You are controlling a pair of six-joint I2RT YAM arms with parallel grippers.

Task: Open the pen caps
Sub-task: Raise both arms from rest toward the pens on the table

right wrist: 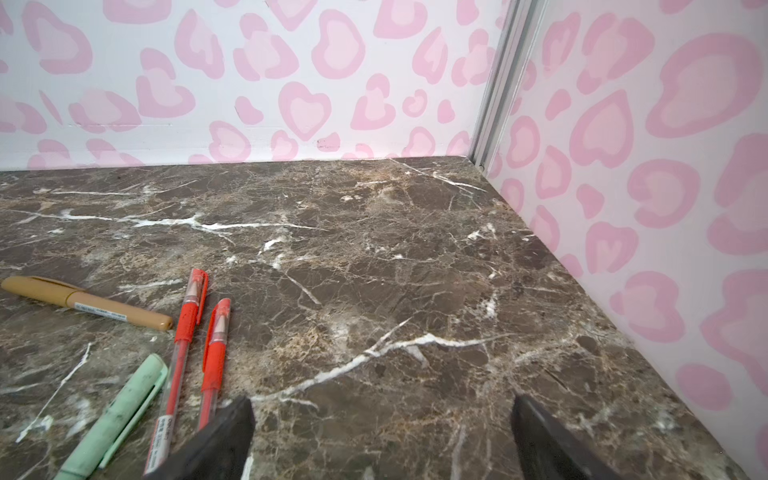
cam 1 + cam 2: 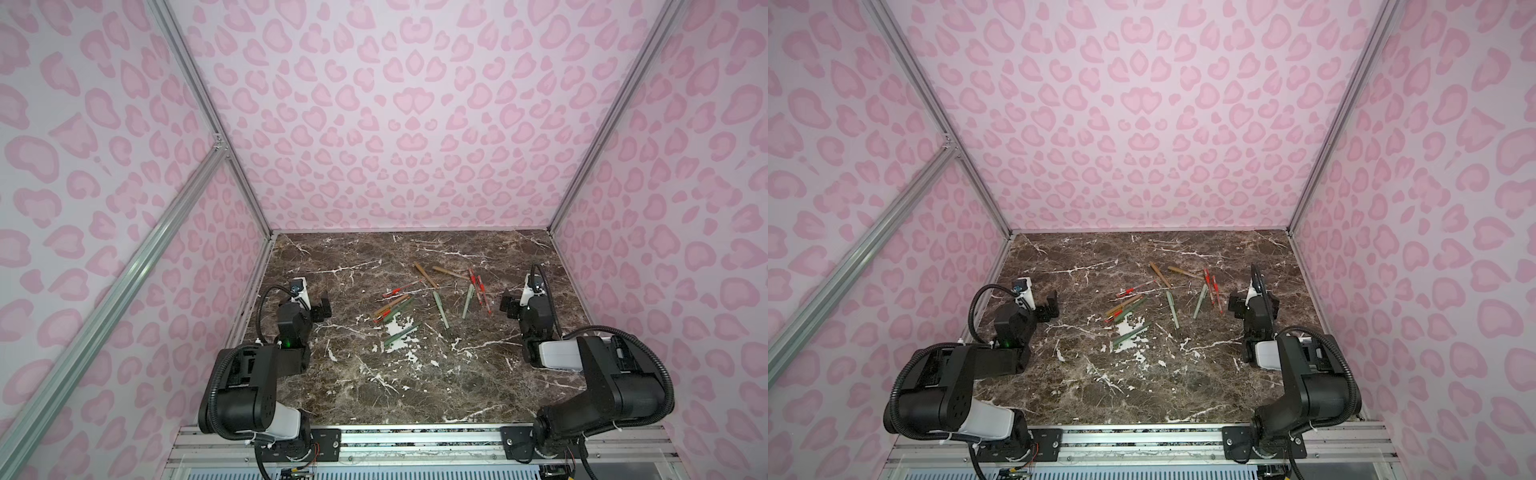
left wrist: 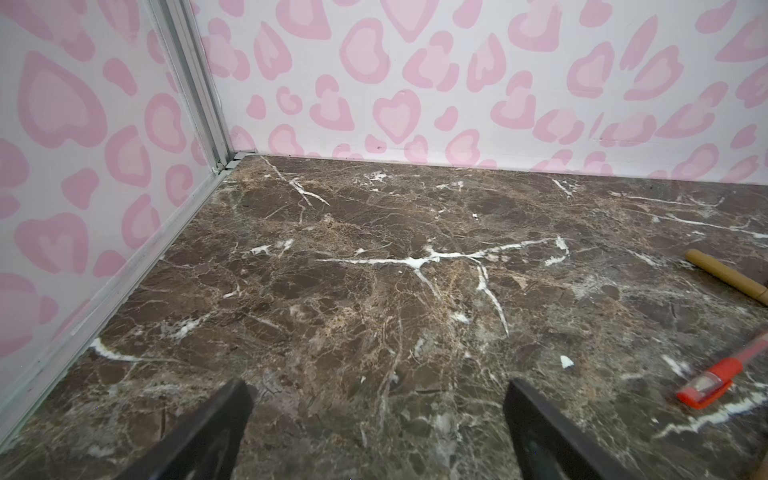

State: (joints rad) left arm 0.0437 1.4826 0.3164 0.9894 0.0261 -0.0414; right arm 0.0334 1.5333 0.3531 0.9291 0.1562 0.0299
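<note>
Pen caps point(image 1: 198, 286) kept on pens point(image 2: 440, 309), scattered from middle of table point(image 2: 374, 395) toward 12 o'clock, left gripper point(image 2: 323, 306) at 9 o'clock spread wide, right gripper point(image 2: 508, 305) at 3 o'clock spread wide, nothing pinched.

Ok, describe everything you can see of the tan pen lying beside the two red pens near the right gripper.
The tan pen is a slim, matte mustard-brown plastic tube lying flat on the marble table, nothing holding it. Its cap, with a clip moulded along it, is on, at the end away from the red pens; a seam marks the join. A white printed label sits on the barrel, whose rounded end lies close to the nearer one; contact is unclear.
</note>
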